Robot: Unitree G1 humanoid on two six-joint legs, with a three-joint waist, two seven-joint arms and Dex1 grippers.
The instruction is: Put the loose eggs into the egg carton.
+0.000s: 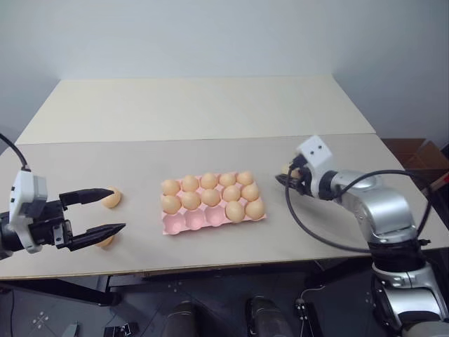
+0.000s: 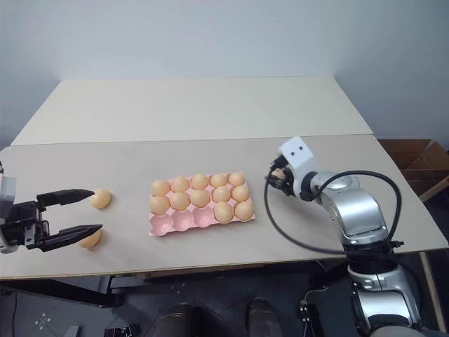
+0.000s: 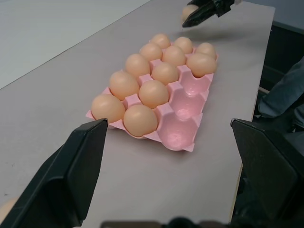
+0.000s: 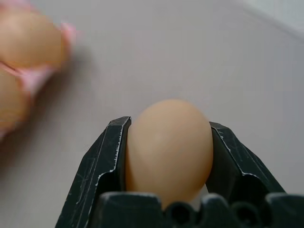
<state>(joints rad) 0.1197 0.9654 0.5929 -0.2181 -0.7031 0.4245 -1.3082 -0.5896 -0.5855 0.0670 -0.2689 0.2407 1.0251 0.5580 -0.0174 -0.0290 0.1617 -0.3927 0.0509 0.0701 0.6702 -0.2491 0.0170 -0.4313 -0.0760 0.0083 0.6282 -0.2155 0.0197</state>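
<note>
While its two black fingers press against either side of one egg [image 4: 169, 147], the right gripper [image 1: 289, 177] hangs just right of the egg carton [image 1: 213, 220], near its far right corner. That pink carton sits mid-table [image 1: 210, 112] with twelve eggs in its cups; three cups along the near row lie bare. Over at the left, the left gripper [image 1: 105, 210] stands with its jaws spread wide, two loose eggs [image 2: 99, 198] lying on the table by its fingertips.
</note>
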